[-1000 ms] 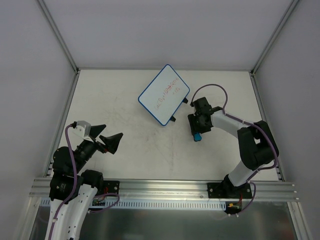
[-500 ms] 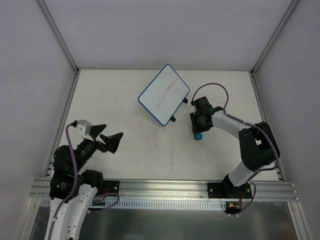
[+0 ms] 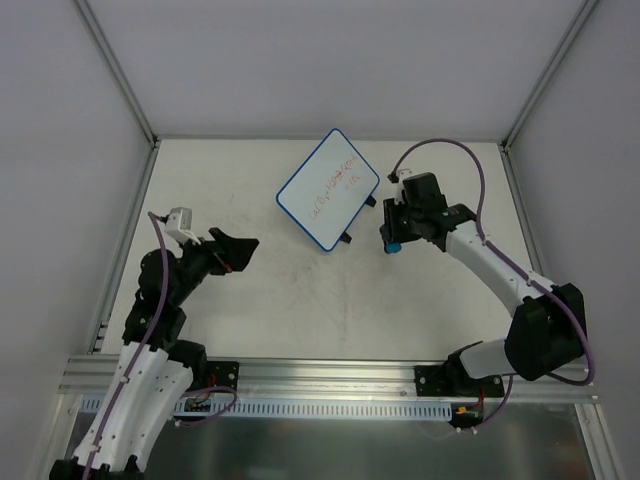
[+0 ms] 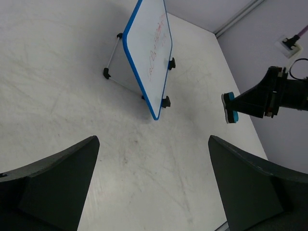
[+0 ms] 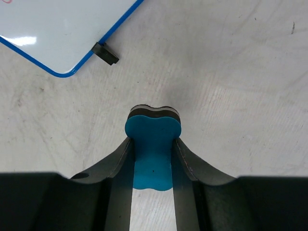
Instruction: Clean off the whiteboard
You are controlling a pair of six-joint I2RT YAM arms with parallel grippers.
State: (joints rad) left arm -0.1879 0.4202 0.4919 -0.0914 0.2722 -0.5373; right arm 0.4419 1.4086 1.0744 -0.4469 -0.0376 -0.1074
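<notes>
The whiteboard (image 3: 328,189), white with a blue rim and orange-red scribbles, stands propped at the table's back middle; it also shows in the left wrist view (image 4: 150,53) and its corner in the right wrist view (image 5: 53,29). My right gripper (image 3: 391,240) is shut on a small blue eraser (image 5: 152,147) with a black felt side, held above the table just right of the board's near corner. The eraser shows in the left wrist view too (image 4: 230,108). My left gripper (image 3: 237,252) is open and empty, left of and nearer than the board.
Two black tabs (image 3: 346,238) stick out of the board's right edge. A wire stand (image 4: 111,54) props the board from behind. Grey walls and metal posts (image 3: 118,70) enclose the table; a rail (image 3: 320,375) runs along the near edge.
My right gripper lifted the eraser off the table and moved it back toward the board. My left arm stretched forward and right toward the board, jaws still open.
</notes>
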